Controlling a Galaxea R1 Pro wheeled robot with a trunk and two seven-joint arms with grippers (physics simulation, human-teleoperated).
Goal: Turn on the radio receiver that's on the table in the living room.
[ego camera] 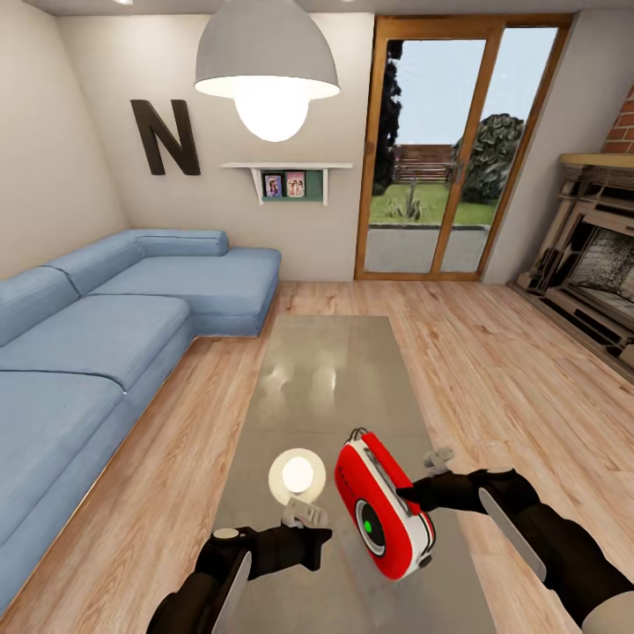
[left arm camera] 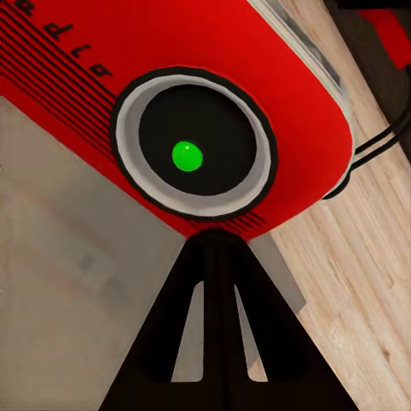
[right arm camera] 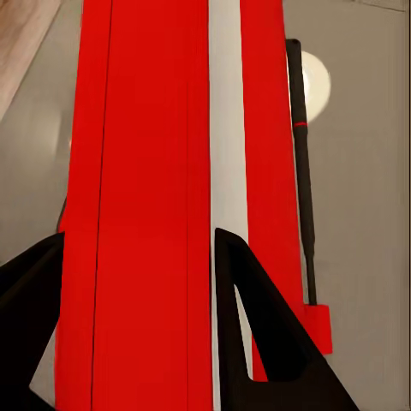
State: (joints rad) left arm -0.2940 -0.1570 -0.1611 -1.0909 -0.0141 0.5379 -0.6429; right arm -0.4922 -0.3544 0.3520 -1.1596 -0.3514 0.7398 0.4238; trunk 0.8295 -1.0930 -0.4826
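Right gripper (ego camera: 412, 498) pinches the radio receiver (ego camera: 381, 504) from its side in the head view and holds it lifted above the near end of the table (ego camera: 326, 370). The radio is tilted, with its red face, round dial and green light (ego camera: 367, 527) turned toward the camera. The left gripper (ego camera: 319, 532) is just beside the lower left of the radio, with its tip pointing at the dial; I cannot tell from this view if it touches. On the glossy table top, left of the radio, a round bright spot (ego camera: 297, 476) is seen. A blue sofa (ego camera: 97, 343) stands at the left, a white pendant lamp (ego camera: 267, 66) hangs above, a dark letter N (ego camera: 165, 136) is on the wall, a wood-framed glass door (ego camera: 462, 150) is at the back, and a fireplace (ego camera: 592, 260) is at the right. The floor (ego camera: 493, 352) is of wood.

From the left wrist view, the two dark fingers (left arm camera: 201, 342) are pressed together into one point that reaches the red edge of the radio receiver (left arm camera: 300, 111) just beside the dial ring (left arm camera: 193, 154). The green light (left arm camera: 187, 156) is in the middle of the dial.

From the right wrist view, the dark fingers (right arm camera: 257, 342) stand on both sides of the red case (right arm camera: 145, 205), which has a white stripe (right arm camera: 224, 128). A thin black antenna (right arm camera: 301, 171) lies along the case, over the grey table (right arm camera: 360, 214).
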